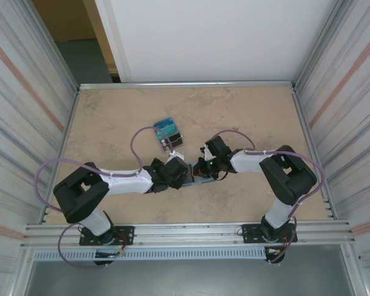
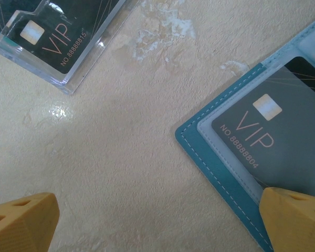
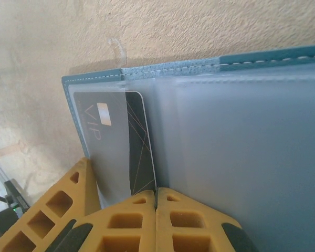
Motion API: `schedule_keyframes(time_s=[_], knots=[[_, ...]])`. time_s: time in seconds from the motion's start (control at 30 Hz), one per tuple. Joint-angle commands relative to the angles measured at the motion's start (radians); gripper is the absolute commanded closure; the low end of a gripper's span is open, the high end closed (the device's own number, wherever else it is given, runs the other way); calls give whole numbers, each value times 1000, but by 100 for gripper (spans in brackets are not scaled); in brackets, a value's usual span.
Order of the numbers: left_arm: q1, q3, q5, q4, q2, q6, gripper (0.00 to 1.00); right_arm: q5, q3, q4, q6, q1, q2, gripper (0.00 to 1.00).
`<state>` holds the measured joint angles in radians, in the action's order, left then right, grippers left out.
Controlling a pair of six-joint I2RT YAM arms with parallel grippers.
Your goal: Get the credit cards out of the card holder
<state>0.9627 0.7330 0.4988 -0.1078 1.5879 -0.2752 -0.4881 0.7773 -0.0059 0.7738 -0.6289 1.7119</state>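
Card holder (image 3: 241,147) open, right fingers (image 3: 199,228) pressed together at its pocketed credit card (image 3: 139,152), left fingers (image 2: 21,223) spread alongside

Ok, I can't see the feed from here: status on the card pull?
Left gripper open, one finger over the card holder. Right gripper shut at edge of the card, grip unconfirmed. Card in its pocket. Clear case off aside.

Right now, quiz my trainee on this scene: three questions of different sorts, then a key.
1. True or false: the left gripper is shut.
2. The card ending 04 lies: A in the holder; B bare on the table; C in the clear case.
3. Which gripper is shut?
Key: 1 false, its fingers stand wide apart; 2 A; 3 the right gripper.
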Motion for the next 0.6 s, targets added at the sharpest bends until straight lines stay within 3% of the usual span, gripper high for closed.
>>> schedule_keyframes(time_s=[0.0, 0.57], knots=[[10, -4, 10, -61, -4, -13, 1, 73, 16, -75, -24, -3, -25, 100], [10, 4, 11, -55, -9, 6, 1, 123, 34, -140, -46, -4, -74, 100]])
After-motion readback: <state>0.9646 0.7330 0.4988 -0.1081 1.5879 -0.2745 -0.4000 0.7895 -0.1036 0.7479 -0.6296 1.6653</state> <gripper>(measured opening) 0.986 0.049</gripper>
